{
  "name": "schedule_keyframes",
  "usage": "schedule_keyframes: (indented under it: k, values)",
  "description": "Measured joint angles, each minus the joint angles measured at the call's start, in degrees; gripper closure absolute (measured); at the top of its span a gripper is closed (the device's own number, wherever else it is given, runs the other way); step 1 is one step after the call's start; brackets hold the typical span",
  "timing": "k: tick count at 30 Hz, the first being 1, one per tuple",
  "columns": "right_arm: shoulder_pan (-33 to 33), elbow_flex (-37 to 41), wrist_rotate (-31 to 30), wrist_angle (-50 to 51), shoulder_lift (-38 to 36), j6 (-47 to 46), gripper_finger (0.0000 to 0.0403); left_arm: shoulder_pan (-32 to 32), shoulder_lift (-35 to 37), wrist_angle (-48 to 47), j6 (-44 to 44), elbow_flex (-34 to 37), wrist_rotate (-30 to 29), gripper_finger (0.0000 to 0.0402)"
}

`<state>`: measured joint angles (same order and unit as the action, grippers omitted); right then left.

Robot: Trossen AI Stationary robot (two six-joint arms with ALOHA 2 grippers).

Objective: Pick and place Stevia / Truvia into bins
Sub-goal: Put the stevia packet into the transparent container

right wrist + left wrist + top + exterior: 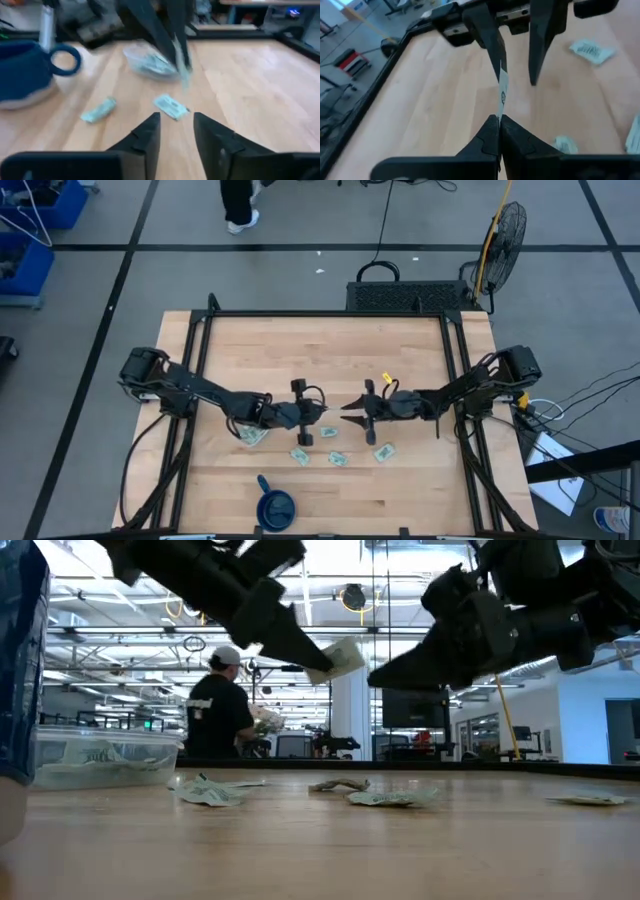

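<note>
Left gripper (318,418) sits mid-table in the high view, tip to tip with the right gripper (347,413). Loose sachets (338,458) lie on the wood just in front of both, and the clear tub (252,435) rests under the left arm. A blue cup (276,506) stands apart near the front edge.

Low view: the left gripper (318,668) hangs above the table, pinched on one sachet (340,658) by its edge. The right gripper (385,675) faces it just beside, touching nothing I can make out. The tub (100,755) already holds sachets; others (392,798) lie flat on the wood. A person (215,710) stands in the room behind.

Left wrist view: the fingers (490,135) are clamped together on the sachet (503,92), which stands edge-on between the right arm's dark fingers (542,40).

Right wrist view: its own fingers (150,132) stand apart and hold nothing (this reads as a release). The tub (150,62) and cup (22,70) lie beyond.

Judgement: this looks like a hand-over, with the sachet held upright so the left arm, nearer the tub, can take it there.
</note>
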<state>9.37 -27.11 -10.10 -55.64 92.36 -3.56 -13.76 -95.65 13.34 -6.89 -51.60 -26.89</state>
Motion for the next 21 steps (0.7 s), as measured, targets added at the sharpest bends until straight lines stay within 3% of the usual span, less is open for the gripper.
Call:
schedule_keyframes:
  k: [4, 11, 17, 21]
  values:
    - [0.0, 0.0, -0.5, 2.8, 0.0, -0.7, 0.0267, -1.9, 5.5, -10.4, 6.0, -0.1, -2.9, 0.0397]
    - [0.0, 0.0, -0.3, 2.4, 0.0, -0.7, 0.0258, -6.8, 15.7, -36.0, 30.9, -0.1, -4.5, 0.0397]
    - [0.5, 0.0, -0.2, 4.9, 0.0, -0.7, 0.0262, -12.6, 15.9, -59.2, 57.8, 0.0, -5.4, 0.0394]
    - [0.5, 0.0, -0.1, 5.5, 0.0, -0.3, 0.0261, -16.0, 14.0, -68.3, 67.7, 0.0, -2.9, 0.0397]
